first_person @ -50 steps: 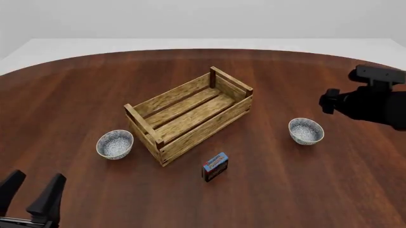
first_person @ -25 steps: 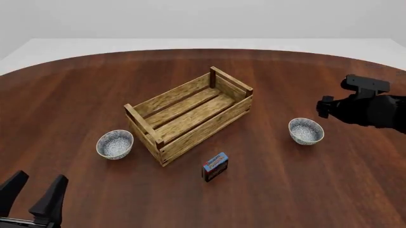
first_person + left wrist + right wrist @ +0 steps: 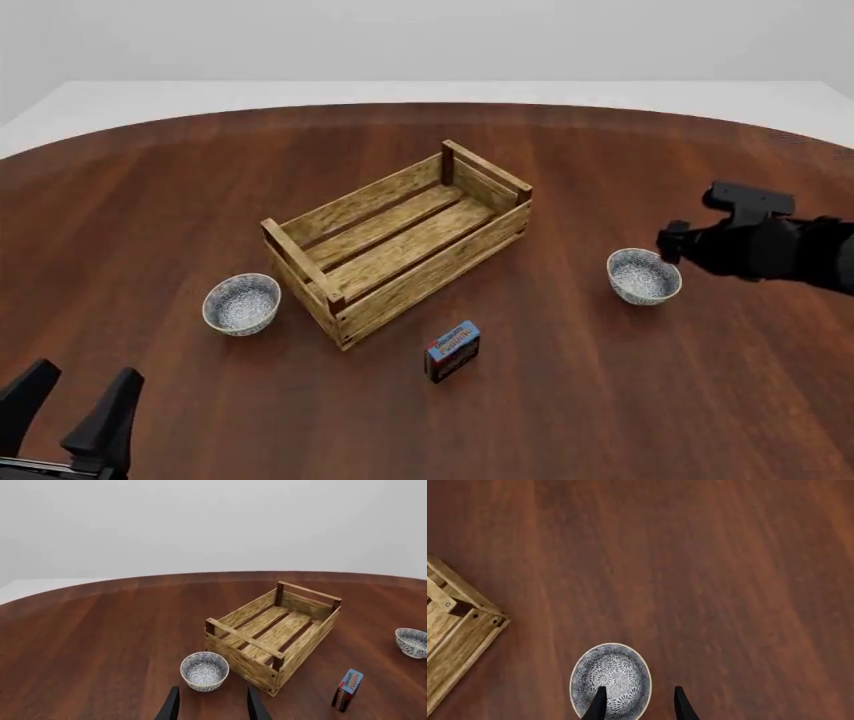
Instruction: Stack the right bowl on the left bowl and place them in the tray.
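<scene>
Dark reddish wood forms the tabletop, and we find every task item resting on it. We record the tray near the middle, set at an angle, with nothing visible inside it. We note the left bowl upright just beside the tray's left end, apart from it. We see the right bowl upright and well apart from the tray, on its right side. A small blue-and-red box stands just in front of the tray. The left hand sits at the near left edge, fingers apart, holding nothing, well short of the left bowl. The right hand hangs above the right bowl's rim; its fingers stand apart, one over the bowl's interior and one outside. They do not touch the bowl.
</scene>
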Available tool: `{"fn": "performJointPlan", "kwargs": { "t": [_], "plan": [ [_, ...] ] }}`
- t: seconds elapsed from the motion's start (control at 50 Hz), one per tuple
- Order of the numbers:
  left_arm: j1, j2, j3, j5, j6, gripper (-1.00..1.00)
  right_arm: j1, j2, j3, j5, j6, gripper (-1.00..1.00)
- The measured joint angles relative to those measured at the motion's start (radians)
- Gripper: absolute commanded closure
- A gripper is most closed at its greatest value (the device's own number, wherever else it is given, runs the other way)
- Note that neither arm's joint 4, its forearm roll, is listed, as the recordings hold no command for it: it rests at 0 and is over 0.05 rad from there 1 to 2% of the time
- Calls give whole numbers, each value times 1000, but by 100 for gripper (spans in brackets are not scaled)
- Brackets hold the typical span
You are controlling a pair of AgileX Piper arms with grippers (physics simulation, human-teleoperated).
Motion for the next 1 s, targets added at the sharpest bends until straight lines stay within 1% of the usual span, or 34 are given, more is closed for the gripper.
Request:
{"fn": "performJointPlan", "kwargs": {
  "t": [0.24, 0.5, 1.0],
  "plan": [
    [5, 4, 1, -2, 12, -100, -2, 58, -4, -35, 11, -100],
    [1, 6, -2, -2, 2, -100, -2, 113, 1, -78, 26, -100],
    [7, -1, -4, 2, -6, -100, 13, 232, 44, -196, 65, -100]
  ]
}}
